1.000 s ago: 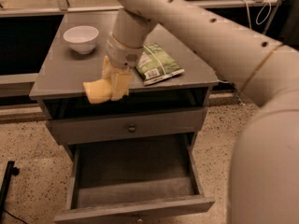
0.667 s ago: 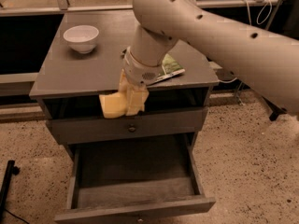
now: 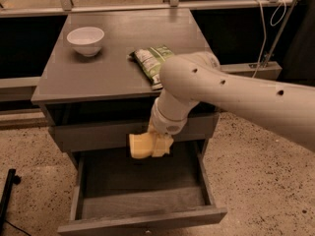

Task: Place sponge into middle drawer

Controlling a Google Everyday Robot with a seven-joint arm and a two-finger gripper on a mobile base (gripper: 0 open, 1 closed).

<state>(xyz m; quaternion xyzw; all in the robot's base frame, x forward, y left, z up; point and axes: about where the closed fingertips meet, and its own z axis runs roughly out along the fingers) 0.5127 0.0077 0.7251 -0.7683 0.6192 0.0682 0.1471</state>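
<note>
My gripper (image 3: 153,142) hangs from the white arm in front of the cabinet, shut on the pale yellow sponge (image 3: 140,145). The sponge hangs just above the back of the open middle drawer (image 3: 88,206), a shallow grey tray pulled out below the cabinet top. The sponge is in front of the closed upper drawer front (image 3: 93,134) and hides its knob. The drawer floor below it is bare.
A white bowl (image 3: 85,40) stands at the back left of the cabinet top. A green snack bag (image 3: 149,61) lies at its middle right, partly behind my arm. Speckled floor surrounds the cabinet. A black stand (image 3: 7,191) is at the lower left.
My arm has carried the sponge from the cabinet top's front edge forward and down, to hang over the open drawer.
</note>
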